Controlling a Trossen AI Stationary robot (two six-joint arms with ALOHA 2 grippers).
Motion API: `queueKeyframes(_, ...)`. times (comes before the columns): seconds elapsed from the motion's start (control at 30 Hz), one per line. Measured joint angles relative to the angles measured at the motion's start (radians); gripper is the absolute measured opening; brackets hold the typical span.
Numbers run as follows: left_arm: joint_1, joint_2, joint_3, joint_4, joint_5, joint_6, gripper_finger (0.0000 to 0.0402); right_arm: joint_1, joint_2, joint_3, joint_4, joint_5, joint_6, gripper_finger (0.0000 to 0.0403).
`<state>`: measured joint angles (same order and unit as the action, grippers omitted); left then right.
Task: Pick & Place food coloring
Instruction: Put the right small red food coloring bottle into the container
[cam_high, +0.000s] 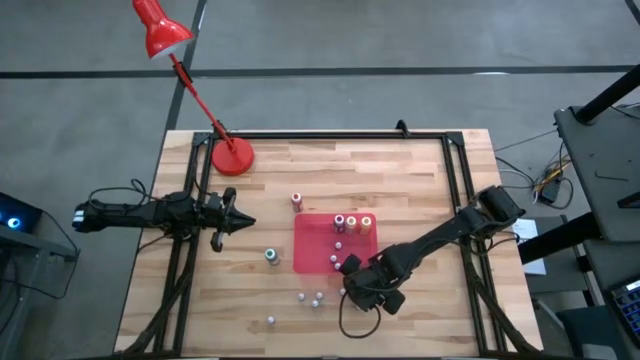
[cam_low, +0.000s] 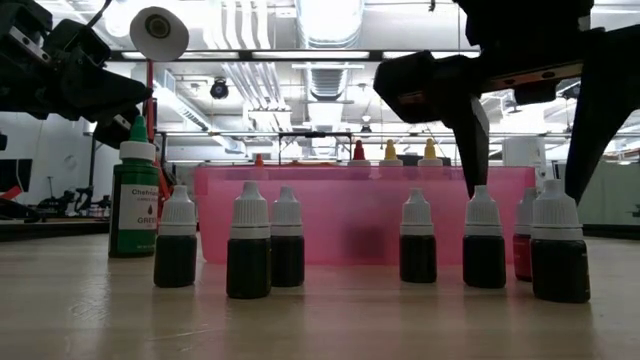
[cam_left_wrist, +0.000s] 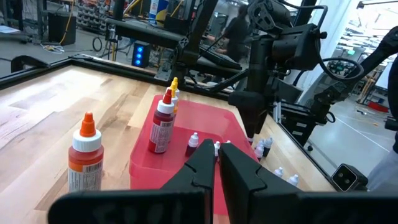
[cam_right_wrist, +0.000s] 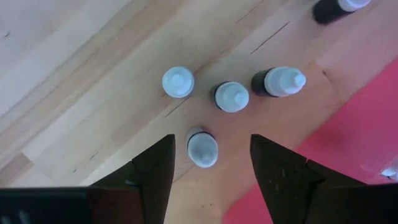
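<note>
My right gripper (cam_right_wrist: 212, 146) hung jaws spread over the table, holding nothing, its two fingers (cam_right_wrist: 152, 171) straddling one small white-capped dropper bottle (cam_right_wrist: 202, 149) that stood just off the 5 o'clock corner of the red tray (cam_high: 310, 240). Three more of these small bottles (cam_right_wrist: 231, 96) stood close by on the bare wood, and three others (cam_high: 336, 252) were already on the tray. By my reading the job was about half done. Of the taller food coloring bottles, three (cam_high: 352, 222) stood in a row in the tray's 1 o'clock corner. The green bottle (cam_high: 272, 256) waited on the table at the tray's 8 o'clock side, and an orange-capped bottle (cam_high: 297, 201) stood just outside at 11 o'clock. Those two, plus the loose small bottles, looked to be what remained. My left gripper (cam_high: 240, 222) waited at the tray's 9 o'clock side, fingers pressed together and empty, well apart from every bottle. The work surface was a pale butcher-block table (cam_high: 420, 170) in a black frame, with a red desk lamp (cam_high: 160, 30) based at its 11 o'clock corner. Beyond lay a bright workshop with ceiling ducts (cam_low: 250, 70) and strip lights, and benches of equipment in the distance.
</note>
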<state>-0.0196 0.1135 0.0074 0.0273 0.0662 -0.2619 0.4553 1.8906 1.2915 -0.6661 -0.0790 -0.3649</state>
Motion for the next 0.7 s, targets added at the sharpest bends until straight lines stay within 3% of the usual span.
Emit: queueKeyframes(0.7, 0.000, 0.002, 0.000, -0.001, 0.000, 0.000, 0.0000, 0.009, 0.043, 0.021, -0.031, 0.000, 0.044, 0.0189)
